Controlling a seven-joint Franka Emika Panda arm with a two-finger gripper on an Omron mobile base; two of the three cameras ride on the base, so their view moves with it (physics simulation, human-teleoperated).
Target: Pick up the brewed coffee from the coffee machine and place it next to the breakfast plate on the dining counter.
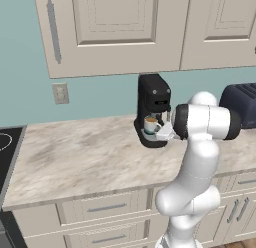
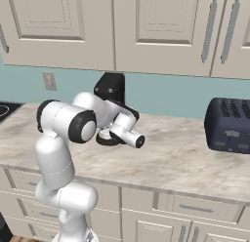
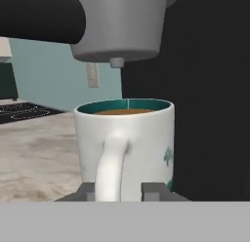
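In the left base view, the coffee machine point(image 1: 153, 108) is seen standing on the marble-look worktop point(image 1: 80, 157) against the teal wall, below the cream cabinets point(image 1: 115, 29). The brewed coffee point(image 1: 151, 124) is set on the machine's round drip base, under the boxy top. The end effector point(image 1: 162, 132) is brought in from the right at mug height, right against the mug's side; whether contact is made cannot be told here. A dark blue toaster point(image 1: 242, 104) is seen behind the arm.

In the right base view, the machine point(image 2: 111, 92) is largely covered by the white arm, and the mug is hidden behind it. The toaster point(image 2: 229, 125) is placed well apart to the right on the worktop point(image 2: 176, 160).

In the hand view, the mug point(image 3: 141, 143) is shown very close, its handle point(image 3: 110, 170) turned toward the camera and brown liquid seen at the rim. The handle is flanked by the two finger tips point(image 3: 155, 190), one just on each side, so the end effector point(image 3: 119, 191) is narrowed around the handle; whether it is actually gripped cannot be told. The grey spout point(image 3: 117, 62) is directly above the mug.
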